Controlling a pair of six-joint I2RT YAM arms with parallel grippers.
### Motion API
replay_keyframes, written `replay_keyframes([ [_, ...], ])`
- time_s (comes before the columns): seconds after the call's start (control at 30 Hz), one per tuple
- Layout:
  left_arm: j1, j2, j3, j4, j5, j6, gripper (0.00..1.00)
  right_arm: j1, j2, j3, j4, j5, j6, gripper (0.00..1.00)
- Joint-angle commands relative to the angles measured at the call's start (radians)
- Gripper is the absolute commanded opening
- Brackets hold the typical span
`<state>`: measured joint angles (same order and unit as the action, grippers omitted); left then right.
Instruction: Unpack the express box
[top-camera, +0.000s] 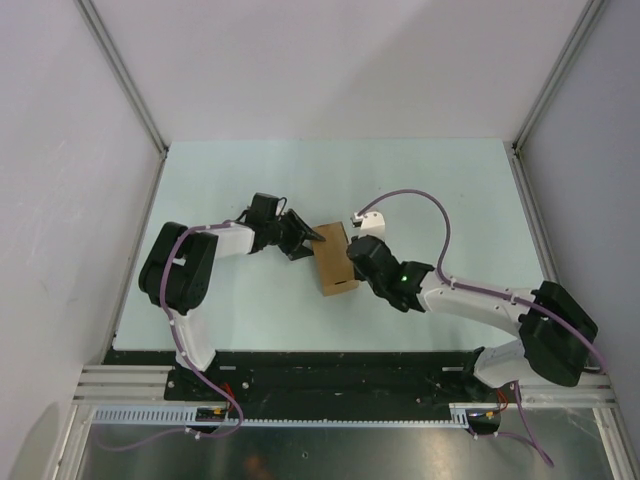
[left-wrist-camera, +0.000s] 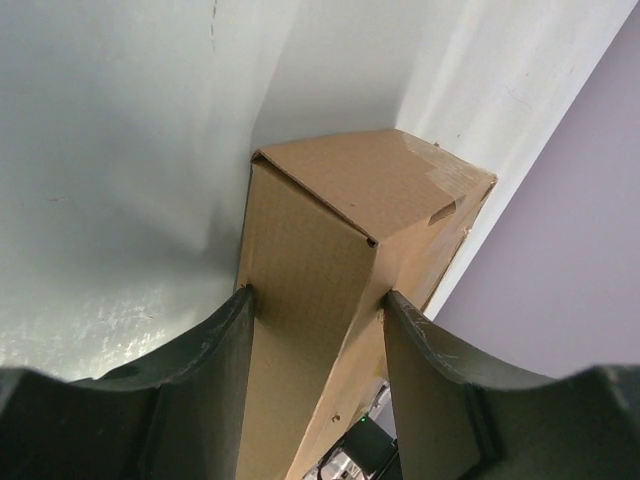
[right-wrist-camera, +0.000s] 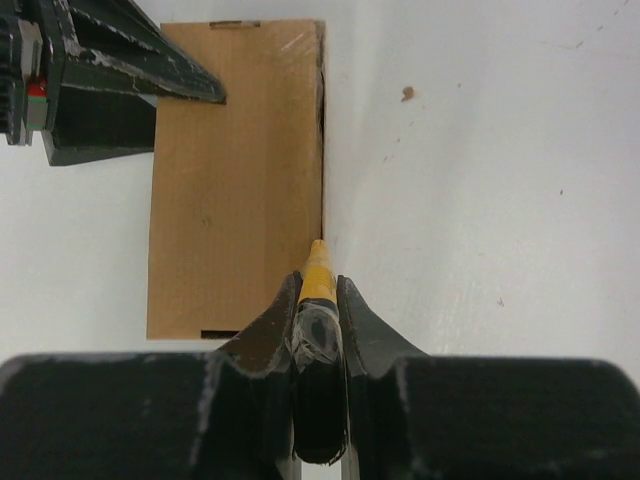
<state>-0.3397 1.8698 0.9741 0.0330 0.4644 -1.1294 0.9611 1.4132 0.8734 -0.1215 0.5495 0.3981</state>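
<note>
Right gripper (right-wrist-camera: 318, 288), clenched on the yellow-and-black utility knife (right-wrist-camera: 318, 262), sits just right of the express box (right-wrist-camera: 235, 180), with the knife tip at the seam along its right long edge. The box lies mid-way across the table (top-camera: 250, 180), long axis near to far, so the cut likely follows that edge. At its far-left end the left gripper (left-wrist-camera: 315, 300) grasps it through its thickness.

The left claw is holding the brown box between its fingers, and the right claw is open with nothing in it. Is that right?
Not quite. The right gripper is shut on a slim yellow-and-black knife, its tip at the edge of the express box; the right wrist view shows it. The left gripper does hold the box between its fingers.
</note>
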Motion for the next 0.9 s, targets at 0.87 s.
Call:
replay_keyframes([
  [0.87,0.027,-0.008,-0.051,-0.134,-0.225,-0.046,0.27,0.081,-0.394,-0.148,-0.265,-0.028,0.219,0.0],
])
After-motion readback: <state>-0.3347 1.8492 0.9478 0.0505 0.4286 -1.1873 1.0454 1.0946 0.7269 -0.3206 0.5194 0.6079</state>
